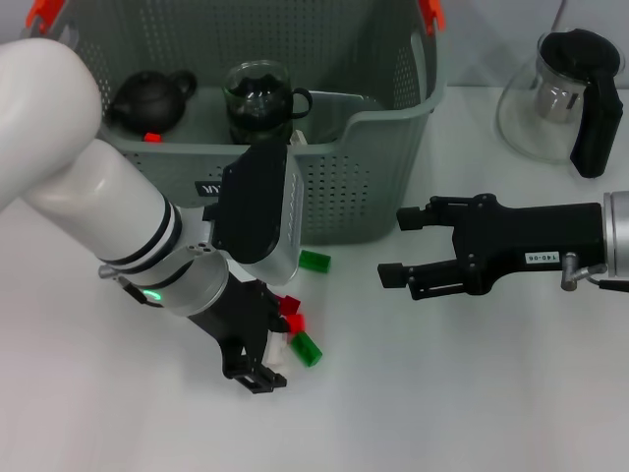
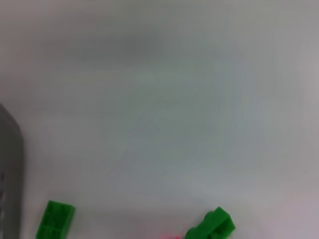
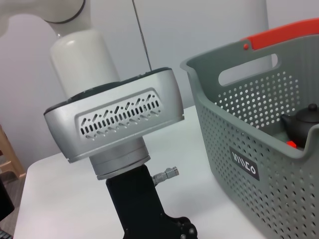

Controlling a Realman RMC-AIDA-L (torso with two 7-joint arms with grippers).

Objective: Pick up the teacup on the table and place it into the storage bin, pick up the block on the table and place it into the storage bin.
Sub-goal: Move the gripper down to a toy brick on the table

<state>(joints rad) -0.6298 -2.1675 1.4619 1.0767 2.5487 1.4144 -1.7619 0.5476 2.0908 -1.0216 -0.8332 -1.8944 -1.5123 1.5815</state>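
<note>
The storage bin stands at the far side of the table. Inside it are a dark teapot and, beside that, a glass teacup holding dark liquid.

The left gripper is lowered to the table in front of the bin, over a cluster of blocks: a red block and a green block lie at its fingers; whether they grip anything cannot be determined. A second green block lies just beside the bin wall.

The right gripper hovers right of the bin, fingers spread apart, holding nothing. A glass pitcher stands farther right.
</note>
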